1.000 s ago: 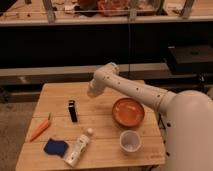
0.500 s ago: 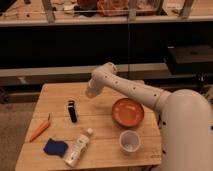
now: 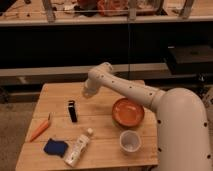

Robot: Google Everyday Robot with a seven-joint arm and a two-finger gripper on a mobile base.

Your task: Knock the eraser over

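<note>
Above table [image 3: 55, 100], bent arm [image 3: 127, 90] poises claw [image 3: 88, 93] near eraser [image 3: 72, 111]; claw spread: cannot tell.

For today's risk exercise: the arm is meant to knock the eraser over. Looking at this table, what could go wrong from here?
1. The gripper hangs up and right of the eraser; a shallow sweep might pass it without tipping it.
2. A long push could carry on into the carrot or the plastic bottle.
3. The arm's link lies near the orange bowl and could nudge it.

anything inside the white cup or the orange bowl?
Both look empty: white cup shows only its pale inside, orange bowl its bare bottom. Gripper hangs farther back, beyond the eraser.
</note>
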